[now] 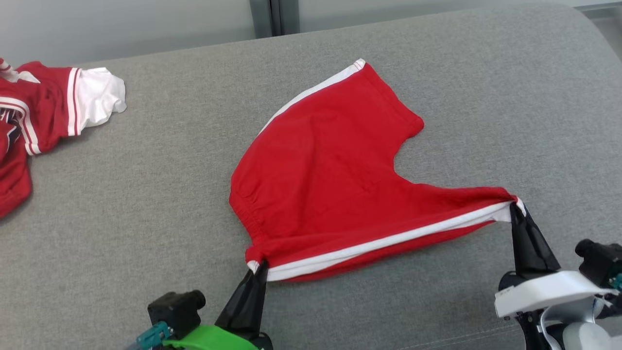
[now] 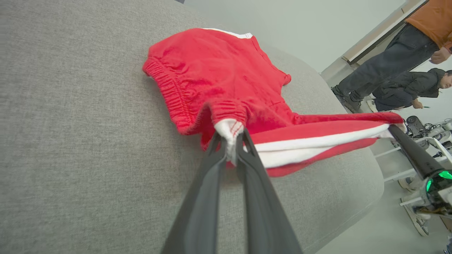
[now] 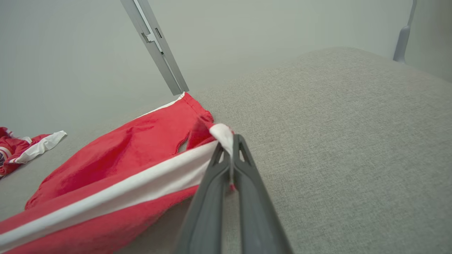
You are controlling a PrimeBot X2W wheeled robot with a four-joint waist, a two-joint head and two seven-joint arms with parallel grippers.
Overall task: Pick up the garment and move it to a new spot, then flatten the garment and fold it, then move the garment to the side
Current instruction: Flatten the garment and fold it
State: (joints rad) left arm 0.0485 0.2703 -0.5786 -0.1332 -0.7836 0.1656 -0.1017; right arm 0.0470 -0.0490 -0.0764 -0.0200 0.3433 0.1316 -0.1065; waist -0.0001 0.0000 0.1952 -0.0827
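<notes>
I am looking at the red shorts [image 1: 330, 170] lying near the middle of the grey cushion [image 1: 146, 204], with the elastic waistband facing my left and one leg pointing away toward the far edge. My left pincer [image 1: 262, 266] is pinching the near waistband corner, and in the left wrist view its jaws are closing narrowly on the white end of the side stripe [image 2: 231, 137]. My right pincer [image 1: 514, 206] is clamping the hem of the other leg, and the right wrist view is showing its jaws pressing together on a white fold of cloth [image 3: 232, 139]. The white stripe is stretching taut between the two pincers along the near edge, while the rest of the shorts is resting on the cushion. A red and white jersey [image 1: 39, 112] is lying crumpled at the far left, well apart from the shorts. Its dark print is running off the frame, so I cannot read it. In the left wrist view, a person [image 2: 399, 60] in an orange top is standing beyond the cushion, and a second person [image 2: 409, 84] is crouching beside them.
</notes>
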